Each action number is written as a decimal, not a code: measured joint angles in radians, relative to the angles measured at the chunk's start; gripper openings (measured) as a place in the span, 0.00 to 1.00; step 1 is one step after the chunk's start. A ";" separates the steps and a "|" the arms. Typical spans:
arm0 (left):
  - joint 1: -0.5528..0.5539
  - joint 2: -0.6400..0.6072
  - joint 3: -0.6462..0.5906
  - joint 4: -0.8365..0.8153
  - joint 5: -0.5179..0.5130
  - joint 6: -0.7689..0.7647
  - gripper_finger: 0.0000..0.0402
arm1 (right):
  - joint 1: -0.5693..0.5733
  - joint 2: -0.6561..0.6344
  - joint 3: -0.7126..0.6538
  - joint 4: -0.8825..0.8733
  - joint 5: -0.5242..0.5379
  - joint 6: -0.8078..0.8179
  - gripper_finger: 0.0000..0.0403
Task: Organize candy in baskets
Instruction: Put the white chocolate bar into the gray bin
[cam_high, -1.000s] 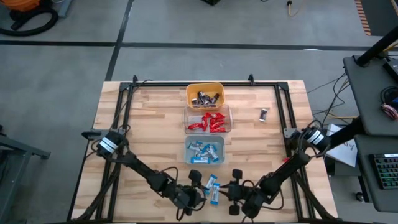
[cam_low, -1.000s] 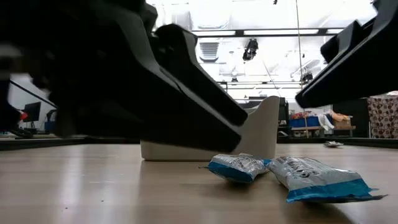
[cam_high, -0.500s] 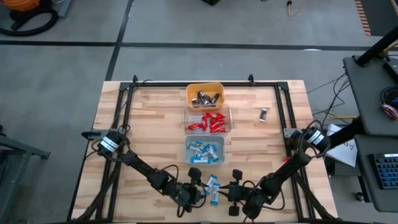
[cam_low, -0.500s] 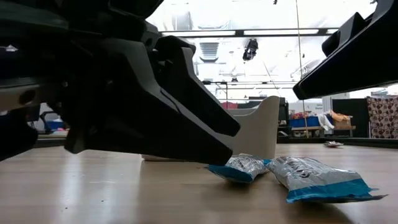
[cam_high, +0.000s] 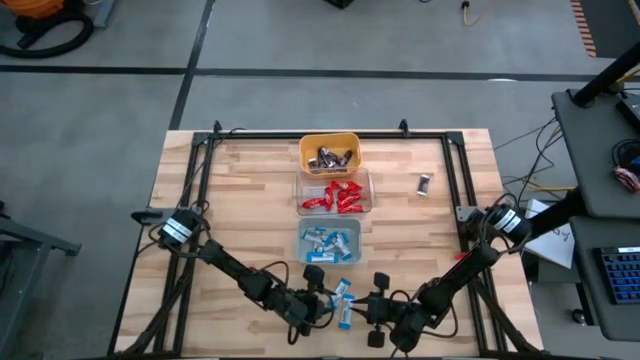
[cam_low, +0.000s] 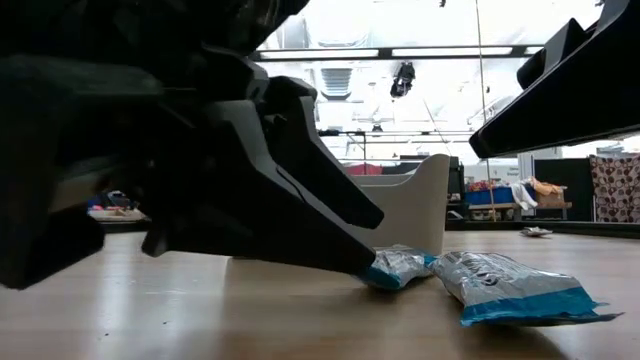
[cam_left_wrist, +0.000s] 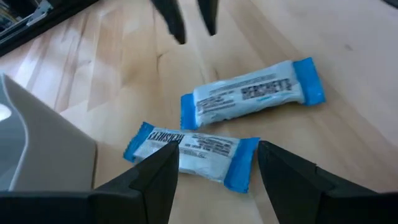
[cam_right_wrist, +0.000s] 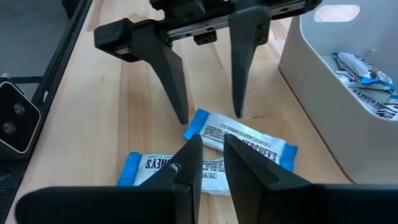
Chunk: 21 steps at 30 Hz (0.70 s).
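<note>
- Left gripper (cam_right_wrist: 208, 121) spread wide, straddling the nearer blue-and-white bar (cam_left_wrist: 193, 151) beside the grey-blue basket (cam_high: 330, 243)
- Right gripper (cam_right_wrist: 209, 163) nearly closed, empty, just beside it
- Risk: fingers nudging the 2nd bar (cam_left_wrist: 252, 94), or grippers colliding

Three baskets (cam_high: 330, 198) stand in a row down the table's (cam_high: 240, 190) middle, each holding candy. Two bars (cam_high: 342, 302) lie side by side near the front edge, before the nearest basket. One bar (cam_high: 424, 184) lies apart, right.
</note>
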 joint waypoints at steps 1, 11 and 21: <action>0.001 0.000 -0.002 0.000 0.000 -0.001 0.50 | 0.000 0.000 0.000 0.000 0.000 0.004 0.14; 0.001 0.000 -0.005 -0.009 -0.001 -0.001 0.50 | 0.000 0.023 0.000 0.020 -0.002 0.025 0.14; 0.002 0.050 -0.003 0.039 -0.012 -0.012 0.50 | 0.000 0.031 0.000 0.022 -0.003 0.045 0.14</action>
